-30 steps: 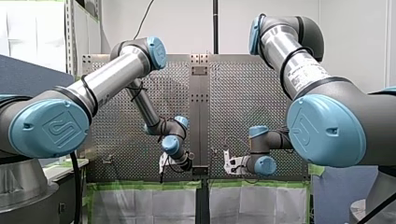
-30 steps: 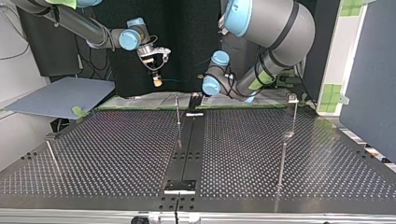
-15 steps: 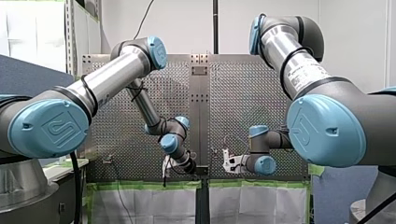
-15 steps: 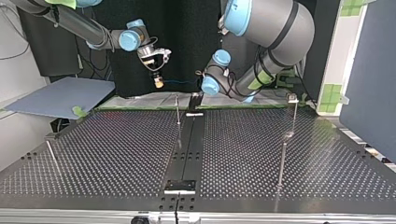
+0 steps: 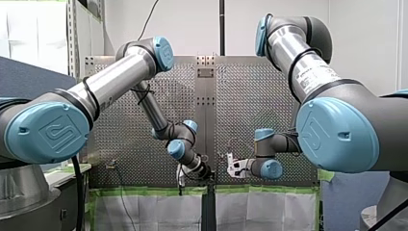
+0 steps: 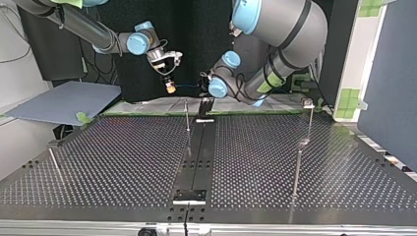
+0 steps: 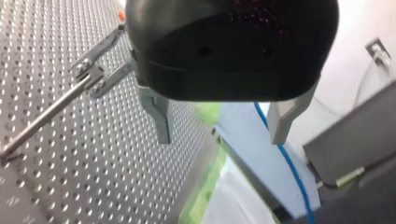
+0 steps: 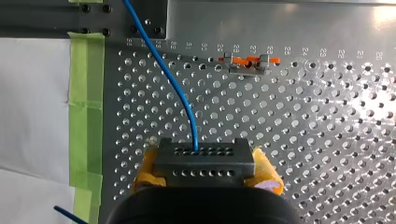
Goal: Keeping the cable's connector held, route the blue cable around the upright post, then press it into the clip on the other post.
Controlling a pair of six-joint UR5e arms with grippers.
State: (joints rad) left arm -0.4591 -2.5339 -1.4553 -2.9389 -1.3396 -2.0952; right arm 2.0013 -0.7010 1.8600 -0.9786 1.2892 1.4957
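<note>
Right wrist view: right claw [image 8: 205, 173] is closed on the grey connector [image 8: 204, 161], with yellow pads [image 8: 268, 179] squeezing its two ends. That pins the cable end while the other arm does the routing. Blue cable [image 8: 173, 81] leaves the connector's face and runs ahead over the perforated counter [image 8: 327, 140], past the green tape [image 8: 86, 116] along its edge. A clip [image 8: 250, 63] with orange parts sits ahead of the claw, beside the cable's line and apart from it. Left wrist view: left claw [image 7: 222, 123] is wide open, metal fingers [image 7: 159, 116] spread with nothing gripped between them. The cable passes through the gap, just inside one finger, but there is no grasp yet. A thin post [image 7: 46, 116] with a clip head stands off to one side of that claw, clear of the cable. Top view: both claws hang near the counter's far edge, close together, with the cable spanning the short gap between them. The upright posts [image 6: 187, 118] nearer the camera have no cable on them. Judgement: early stage, with the open claw placed to take the cable a little way from the connector. Routing and clipping are not begun. Risk: the fingers shut beside the cable and miss it.
</note>
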